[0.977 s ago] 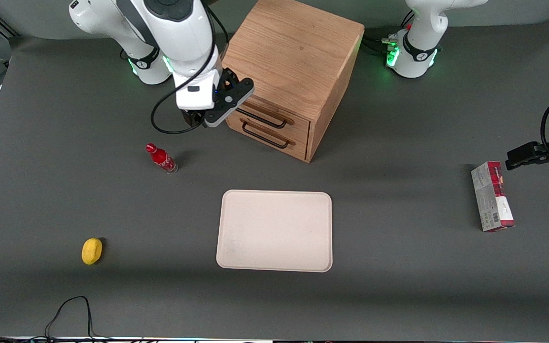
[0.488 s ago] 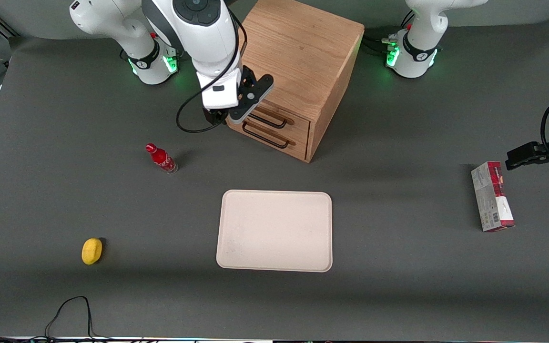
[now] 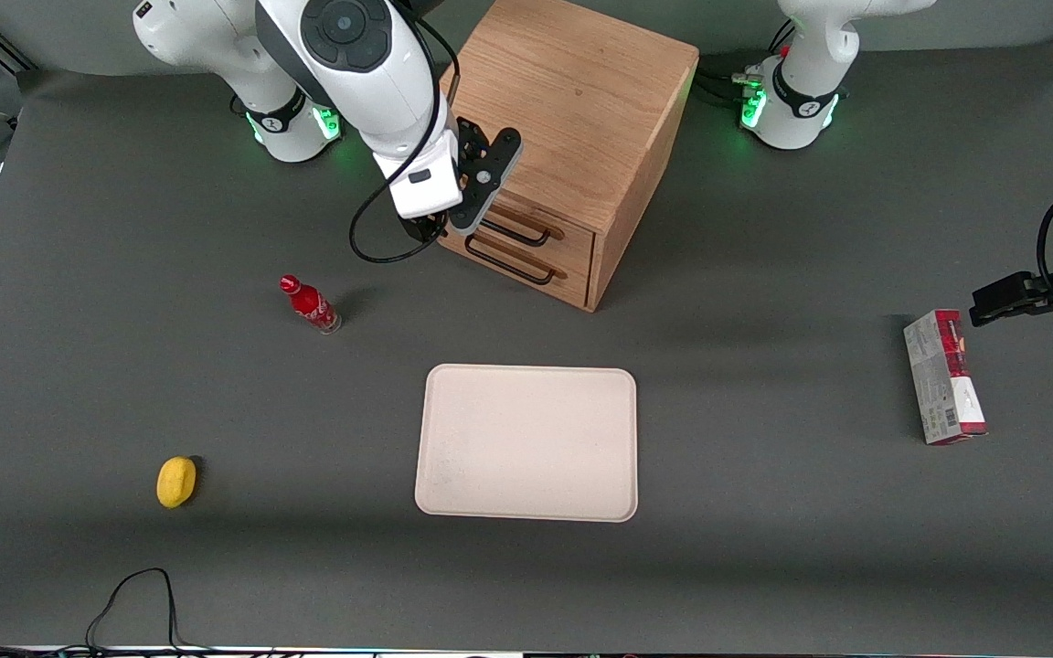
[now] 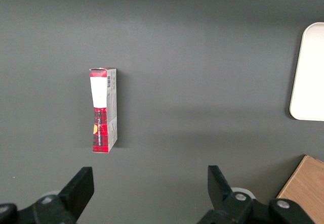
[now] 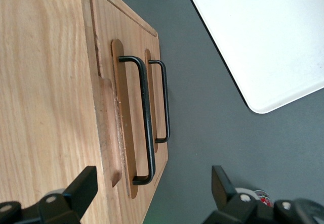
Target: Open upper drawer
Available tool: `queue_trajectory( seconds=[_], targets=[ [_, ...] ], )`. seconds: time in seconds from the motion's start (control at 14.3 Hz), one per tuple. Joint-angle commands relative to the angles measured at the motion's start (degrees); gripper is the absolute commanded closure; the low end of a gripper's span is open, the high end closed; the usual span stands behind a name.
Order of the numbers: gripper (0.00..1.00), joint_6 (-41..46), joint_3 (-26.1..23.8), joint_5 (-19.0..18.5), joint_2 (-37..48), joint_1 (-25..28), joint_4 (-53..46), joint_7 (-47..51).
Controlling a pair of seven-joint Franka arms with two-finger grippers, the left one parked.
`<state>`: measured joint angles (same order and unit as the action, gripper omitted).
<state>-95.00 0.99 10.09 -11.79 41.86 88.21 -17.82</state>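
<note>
My gripper (image 5: 150, 183) hangs just above the cabinet (image 3: 572, 100) front's working-arm end, fingers (image 5: 81, 188) spread wide, one over the cabinet top edge, the other over bare table (image 3: 764, 567). The upper drawer (image 5: 132, 133) is shut flush, and its dark bar handle (image 5: 145, 120) stands proud of the wood with a gap beneath it. The lower drawer's handle (image 5: 164, 102) runs just beside it, so room between the two bars is tight. In front of the drawers the mat lies bare up to the white tray (image 3: 527, 442). The red bottle (image 3: 310, 303) stands near, toward my end of the table, apart from the cabinet.
</note>
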Motion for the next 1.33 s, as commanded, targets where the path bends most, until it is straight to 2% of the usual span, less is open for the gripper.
queue_trajectory(
  seconds=[0.0,0.63,1.26],
  targets=[
    [0.0,-1.58,0.06,1.77,-0.87,0.32,0.28,-1.6],
    [0.0,-13.8,-0.02,0.81,-0.34,1.9,11.89,-1.6],
    [0.0,-17.23,0.06,-1.13,-1.22,2.17,14.0,-1.51]
  ],
)
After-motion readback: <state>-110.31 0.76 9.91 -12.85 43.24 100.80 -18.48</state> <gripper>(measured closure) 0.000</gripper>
